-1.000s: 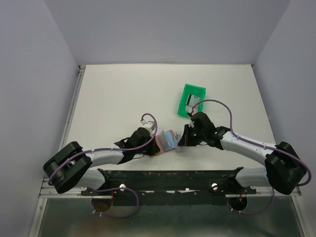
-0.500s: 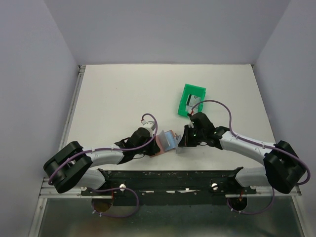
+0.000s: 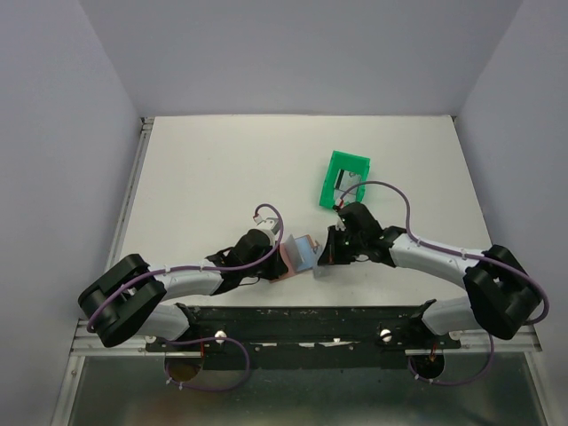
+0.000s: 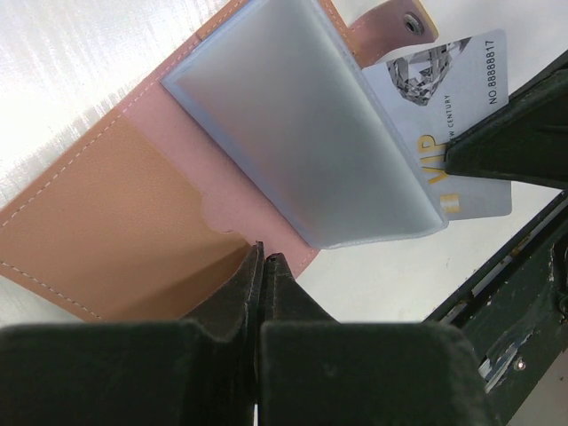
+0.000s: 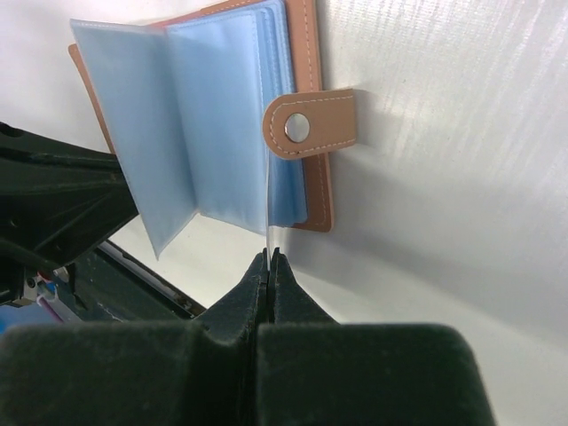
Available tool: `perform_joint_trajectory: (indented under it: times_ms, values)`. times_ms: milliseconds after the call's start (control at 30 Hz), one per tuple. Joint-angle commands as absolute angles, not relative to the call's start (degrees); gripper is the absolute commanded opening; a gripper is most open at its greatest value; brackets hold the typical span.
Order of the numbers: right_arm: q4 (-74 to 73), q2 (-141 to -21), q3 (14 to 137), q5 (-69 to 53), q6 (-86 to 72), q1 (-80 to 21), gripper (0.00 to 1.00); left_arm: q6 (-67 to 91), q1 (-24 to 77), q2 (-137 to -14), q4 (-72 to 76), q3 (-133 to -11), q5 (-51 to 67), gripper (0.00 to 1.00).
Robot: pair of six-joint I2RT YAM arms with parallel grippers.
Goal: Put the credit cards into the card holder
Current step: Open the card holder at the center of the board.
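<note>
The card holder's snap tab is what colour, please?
Snap tab: tan-brown, silver stud; best in right wrist view.

The white table (image 3: pixel 204 177) bears the open card holder (image 3: pixel 299 254) and a green bin (image 3: pixel 348 159).

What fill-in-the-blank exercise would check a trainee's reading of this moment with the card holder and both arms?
1. The tan-brown leather card holder lies ___, its clear plastic sleeves exposed.
2. The left gripper clamps the holder's cover, its jaws ___.
3. The right gripper pinches a pale grey plastic credit card printed with the letters ___.
Missing words: open; shut; VIP.
</note>
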State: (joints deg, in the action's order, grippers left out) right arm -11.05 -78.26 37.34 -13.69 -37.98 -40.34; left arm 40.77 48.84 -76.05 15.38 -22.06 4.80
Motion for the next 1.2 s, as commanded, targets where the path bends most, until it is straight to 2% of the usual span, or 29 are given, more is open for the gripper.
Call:
perform_joint_trajectory:
  times_ms: [0,367,700,1167]
  values:
    - [-8.53,-79.63,37.97,-16.08,-38.50,-40.69,0.00,40.61,49.22,-77.08,15.12,-22.94,5.63,0.00]
    - [-4.66,-80.16,37.35,-19.07,-39.46,-40.69,0.00,40.52,49.22,-77.43,15.38,-22.85,5.71,0.00]
    - [4.91,-82.26,36.04,-25.75,-41.57,-40.61,0.00,40.34,49.31,-76.73,15.12,-22.68,5.71,0.00]
    - [15.81,-87.80,35.16,-33.39,-44.29,-40.69,0.00,39.46,49.22,-59.60,4.67,-23.29,1.85,0.00]
